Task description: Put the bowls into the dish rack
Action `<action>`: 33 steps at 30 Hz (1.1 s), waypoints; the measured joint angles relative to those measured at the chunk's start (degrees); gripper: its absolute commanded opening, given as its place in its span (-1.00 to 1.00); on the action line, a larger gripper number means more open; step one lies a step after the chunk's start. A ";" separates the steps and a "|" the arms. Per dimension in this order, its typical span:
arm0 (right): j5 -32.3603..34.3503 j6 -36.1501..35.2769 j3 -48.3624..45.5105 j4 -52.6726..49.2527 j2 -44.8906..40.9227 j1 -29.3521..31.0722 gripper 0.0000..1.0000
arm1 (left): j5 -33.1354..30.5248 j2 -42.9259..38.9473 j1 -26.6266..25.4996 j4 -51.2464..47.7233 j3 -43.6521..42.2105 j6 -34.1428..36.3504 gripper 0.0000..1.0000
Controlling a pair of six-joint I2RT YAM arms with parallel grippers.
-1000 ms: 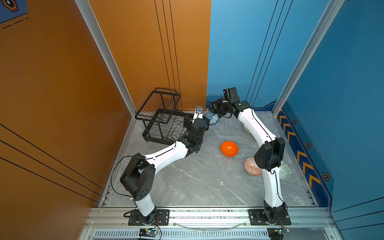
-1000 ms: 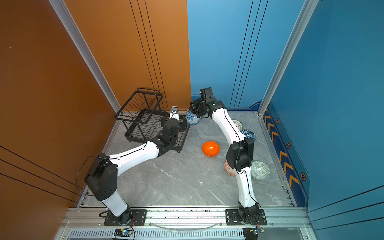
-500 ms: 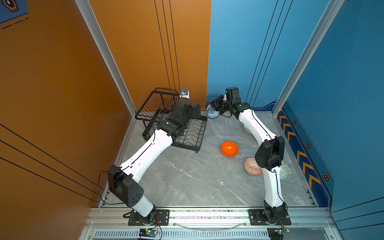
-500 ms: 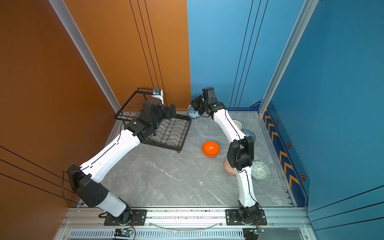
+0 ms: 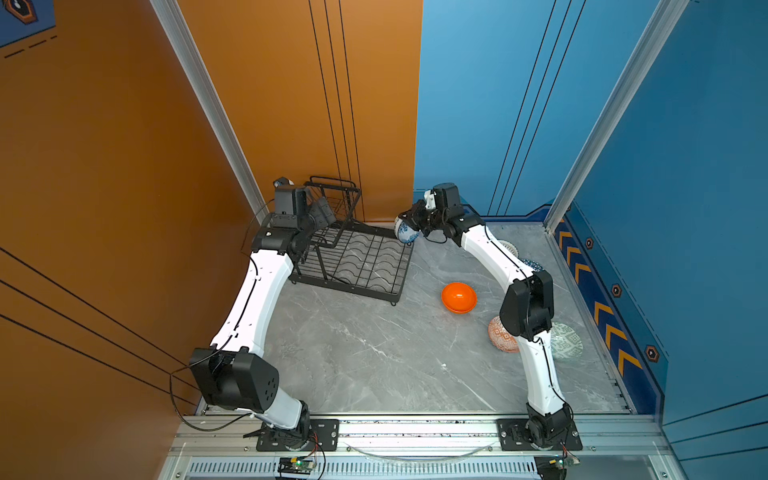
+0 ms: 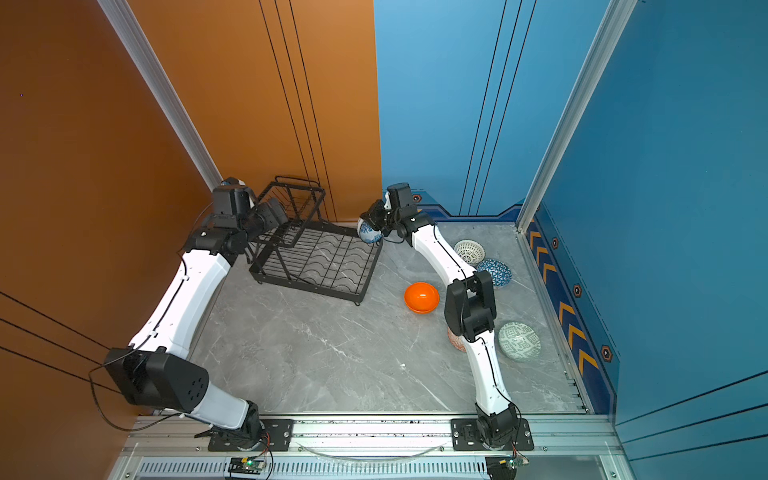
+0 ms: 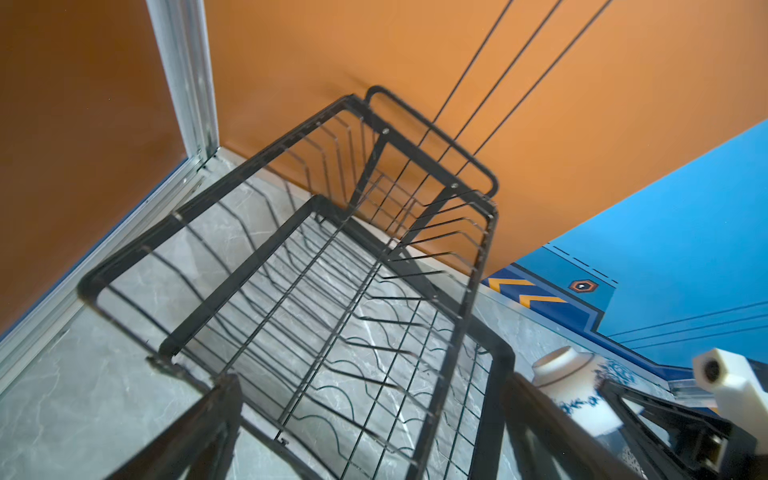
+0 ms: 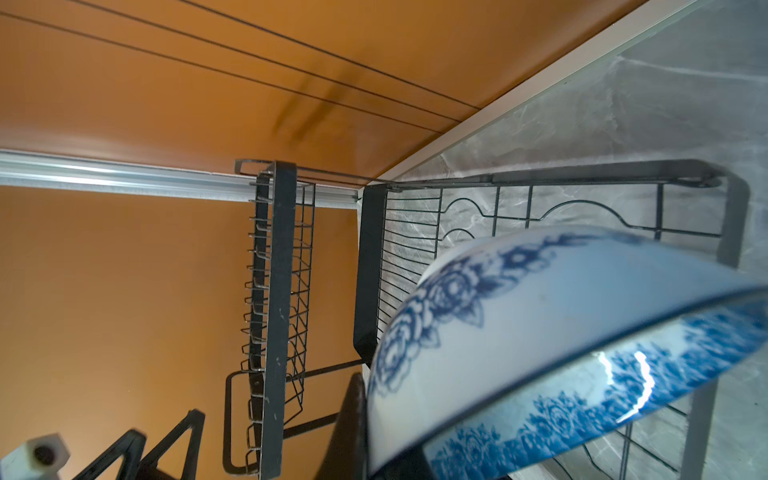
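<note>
Rim of the blue-white floral bowl [image 5: 406, 238] is pinched tight in the right claw [image 5: 410, 226], the bowl tilted at the far right corner of the dish rack [image 5: 353, 266] — which stands in the far left corner of the surface [image 5: 365, 353]. The left claw [image 5: 323, 211] gapes wide and empty by the rack's raised basket [image 5: 338, 198]. The glossy orange bowl [image 5: 459, 297] lies on the surface nearer the right edge.

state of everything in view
dish rack, empty
floral bowl, tilted, in right gripper
right gripper, shut on floral bowl
left gripper, jaws open, holding nothing
orange bowl, on table
lattice bowl, on table
triangle bowl, on table
geometric bowl, on table, partly hidden
green bowl, on table
</note>
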 measured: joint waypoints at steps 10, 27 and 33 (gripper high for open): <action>-0.98 -3.69 0.00 -0.07 1.66 2.82 -1.00 | 4.98 0.02 2.47 -0.83 -1.20 -3.02 0.96; -2.01 -7.26 -0.48 -4.31 5.53 4.92 -1.00 | 7.72 -0.81 11.26 -0.94 -1.31 -8.46 0.96; -2.03 -8.17 -0.20 -5.22 5.53 4.92 -1.00 | 8.94 -1.84 14.32 -1.66 -1.31 -12.20 0.96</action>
